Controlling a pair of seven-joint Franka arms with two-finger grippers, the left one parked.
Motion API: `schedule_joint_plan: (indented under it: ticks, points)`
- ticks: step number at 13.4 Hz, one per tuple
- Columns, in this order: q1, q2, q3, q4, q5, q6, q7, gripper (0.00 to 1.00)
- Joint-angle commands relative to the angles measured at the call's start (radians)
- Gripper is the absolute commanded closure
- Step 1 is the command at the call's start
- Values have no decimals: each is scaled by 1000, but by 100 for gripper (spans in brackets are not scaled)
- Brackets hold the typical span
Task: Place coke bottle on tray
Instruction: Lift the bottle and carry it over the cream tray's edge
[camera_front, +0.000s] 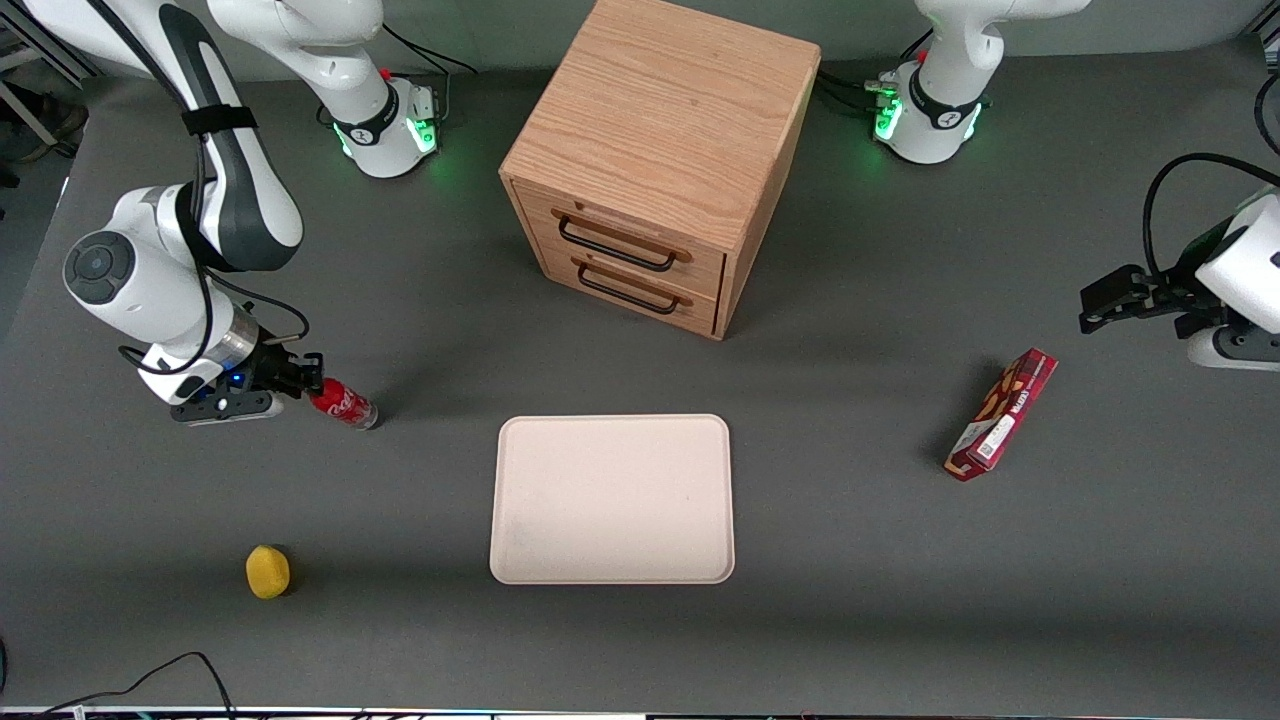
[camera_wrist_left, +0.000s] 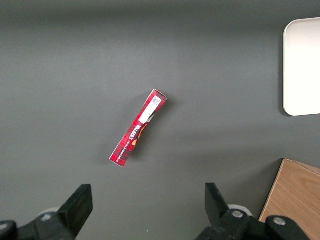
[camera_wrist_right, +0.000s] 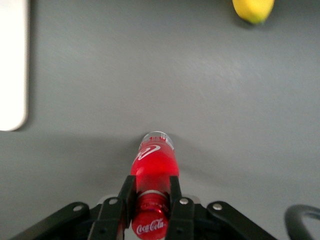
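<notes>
Red coke bottle (camera_front: 343, 404) ×1, clamped at its neck by the gripper (camera_front: 297, 384) fingers (camera_wrist_right: 125, 200), 1 cream tray (camera_front: 612, 498) well apart, 1 lemon (camera_front: 268, 571)

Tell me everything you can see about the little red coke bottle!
The coke bottle is small, slim and see-through red, like plastic, with a red cap, white script lettering and a clear base. It is held tilted above the grey table, toward the working arm's end, beside the cream tray but apart from it, and farther from the front camera than the yellow lemon. The gripper is shut on its neck, a black finger pressing each side just under the cap.
</notes>
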Motion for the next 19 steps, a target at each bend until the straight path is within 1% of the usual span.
schedule_joint_plan:
  ticks: [1, 3, 4, 6, 7, 9, 11, 12, 15, 17, 19]
  points:
    - [98, 167, 13, 345, -18, -206, 154, 100]
    - [137, 323, 14, 629, -76, -347, 193, 100]
    - [176, 392, 8, 746, -87, -389, 193, 100]
    - [227, 518, -6, 906, -88, -405, 208, 100]
    - [238, 567, -12, 970, -88, -403, 219, 100]
    - [319, 649, -33, 1099, -88, -403, 263, 100]
    - [440, 700, -111, 1162, -87, -386, 366, 100]
    - [480, 707, -149, 1173, -81, -375, 380, 100]
    - [487, 732, -156, 1175, -74, -313, 385, 100]
    - [490, 766, -151, 1173, -74, -247, 421, 100]
    - [490, 783, -151, 1172, -74, -236, 423, 100]
